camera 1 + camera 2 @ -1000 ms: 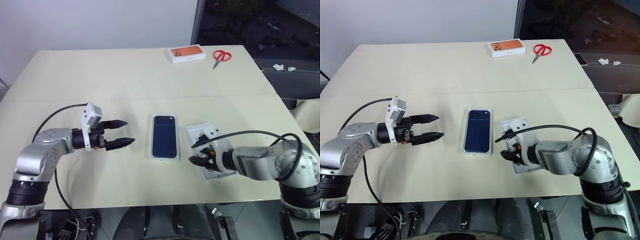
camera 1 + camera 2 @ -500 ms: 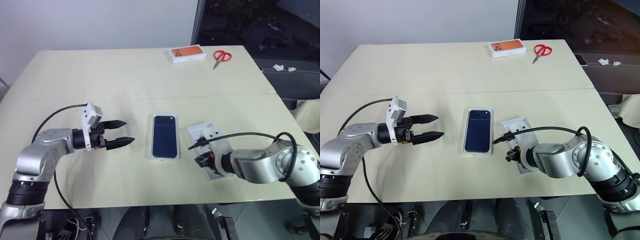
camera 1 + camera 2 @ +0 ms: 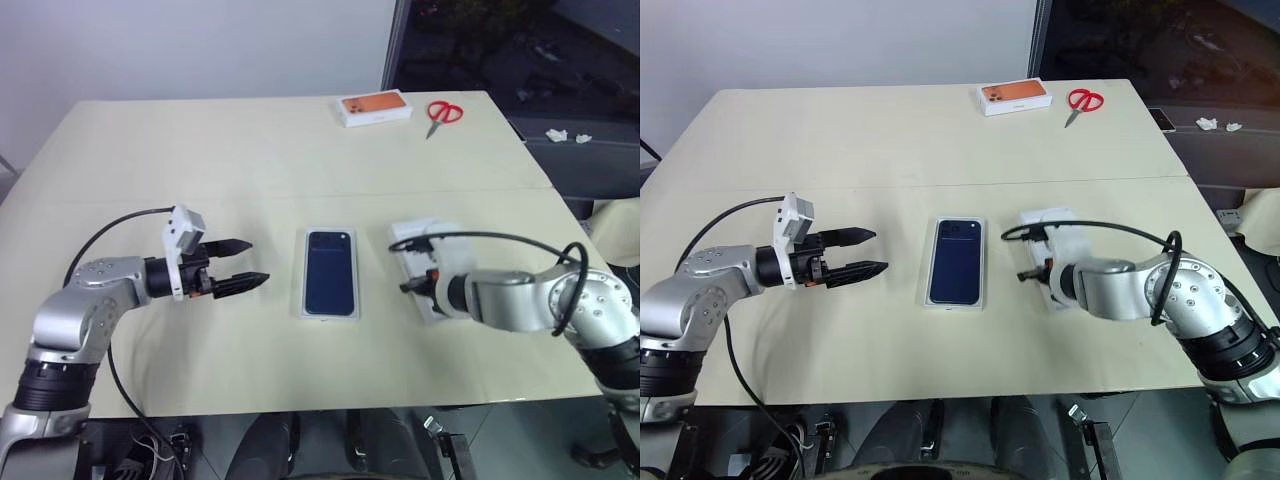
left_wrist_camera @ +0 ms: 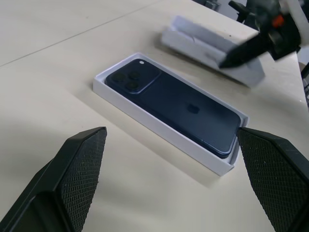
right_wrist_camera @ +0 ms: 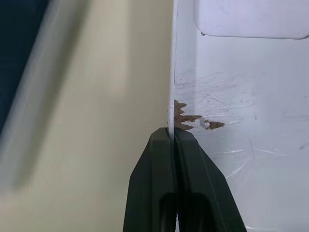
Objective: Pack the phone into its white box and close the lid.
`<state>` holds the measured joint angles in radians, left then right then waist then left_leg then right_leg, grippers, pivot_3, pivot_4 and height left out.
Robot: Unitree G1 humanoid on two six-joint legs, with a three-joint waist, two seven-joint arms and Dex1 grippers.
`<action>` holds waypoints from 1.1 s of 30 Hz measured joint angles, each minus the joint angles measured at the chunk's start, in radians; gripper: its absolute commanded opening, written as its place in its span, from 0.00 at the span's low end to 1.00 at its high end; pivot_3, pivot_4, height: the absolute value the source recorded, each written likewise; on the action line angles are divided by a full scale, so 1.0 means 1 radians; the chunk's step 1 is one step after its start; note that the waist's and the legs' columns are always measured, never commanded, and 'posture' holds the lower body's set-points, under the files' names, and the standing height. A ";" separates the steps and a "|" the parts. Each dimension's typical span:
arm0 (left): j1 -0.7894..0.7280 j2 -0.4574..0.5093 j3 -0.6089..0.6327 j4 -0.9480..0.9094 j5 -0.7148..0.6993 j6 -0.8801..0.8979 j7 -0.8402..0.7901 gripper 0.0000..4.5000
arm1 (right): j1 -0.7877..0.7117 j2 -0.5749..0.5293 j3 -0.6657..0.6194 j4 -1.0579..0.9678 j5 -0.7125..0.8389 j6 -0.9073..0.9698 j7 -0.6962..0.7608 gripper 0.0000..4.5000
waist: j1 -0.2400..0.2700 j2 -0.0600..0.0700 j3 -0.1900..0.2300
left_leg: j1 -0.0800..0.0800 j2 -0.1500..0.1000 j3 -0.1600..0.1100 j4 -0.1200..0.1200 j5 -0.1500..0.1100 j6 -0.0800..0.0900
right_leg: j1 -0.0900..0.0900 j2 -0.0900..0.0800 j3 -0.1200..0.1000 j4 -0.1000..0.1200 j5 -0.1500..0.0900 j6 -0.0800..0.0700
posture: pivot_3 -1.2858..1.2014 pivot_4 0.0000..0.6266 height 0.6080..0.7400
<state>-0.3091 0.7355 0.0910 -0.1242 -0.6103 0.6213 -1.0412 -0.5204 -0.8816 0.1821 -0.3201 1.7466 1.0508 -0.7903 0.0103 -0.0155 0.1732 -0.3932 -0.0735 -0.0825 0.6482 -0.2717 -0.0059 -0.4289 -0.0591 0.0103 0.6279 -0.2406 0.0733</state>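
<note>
Beyond, scissors (image 3: 443, 112) lie on the beige table (image 3: 200, 150).

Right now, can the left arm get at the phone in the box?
Probably yes. The left gripper has its jaws open and aimed at the phone in the white box, with bare table between. The right gripper pinches the lid clear of that path.

Even, fairly bright overhead light on the cream table (image 3: 250, 150); shadows soft, short. Dark window area (image 3: 520, 50) top right, no glare off it. Mild sheen on the phone (image 4: 178, 104) back in left wrist view. Right wrist view: very close, bg smeared w/ motion blur along one side, the lid (image 5: 241, 96) wall washed bluish-white. The right gripper (image 4: 231, 58) blurred in left wrist view.
</note>
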 measured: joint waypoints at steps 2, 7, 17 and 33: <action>0.000 0.000 0.000 0.009 0.013 -0.016 0.005 1.00 | -0.005 0.073 -0.068 0.024 0.021 -0.064 0.052 0.00 | -0.003 0.000 0.000 | 0.000 0.000 0.001 0.000 0.000 0.000 | 0.000 0.000 0.001 0.000 0.000 0.000 | 0.52 0.24 1.00; -0.001 -0.011 0.040 0.054 -0.002 -0.017 0.015 1.00 | -0.099 0.394 -0.214 0.088 0.185 -0.200 0.132 0.00 | -0.018 0.001 0.001 | 0.001 0.002 0.000 0.000 0.000 0.000 | 0.000 0.002 0.001 0.002 0.000 0.000 | 0.52 0.24 1.00; -0.009 0.031 0.153 0.106 -0.071 0.055 0.016 1.00 | 0.004 0.663 -0.246 0.104 0.202 -0.178 0.233 0.00 | -0.025 0.002 0.001 | 0.000 0.001 0.002 -0.001 -0.001 0.001 | -0.002 0.002 0.003 0.003 0.000 0.000 | 0.52 0.24 1.00; 0.063 0.037 0.202 0.069 -0.100 0.050 0.001 1.00 | -0.013 0.821 -0.133 0.305 0.044 -0.168 0.427 0.00 | -0.025 0.003 0.001 | 0.001 0.000 0.002 -0.001 -0.001 0.001 | -0.002 0.001 0.003 0.003 0.001 0.000 | 0.52 0.24 1.00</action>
<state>-0.2457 0.7726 0.2926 -0.0549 -0.7108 0.6712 -1.0406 -0.5337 -0.0603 0.0493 -0.0155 1.7908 0.8824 -0.3631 -0.0148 -0.0124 0.1747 -0.3919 -0.0738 -0.0806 0.6472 -0.2723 -0.0053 -0.4312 -0.0584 0.0137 0.6309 -0.2399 0.0728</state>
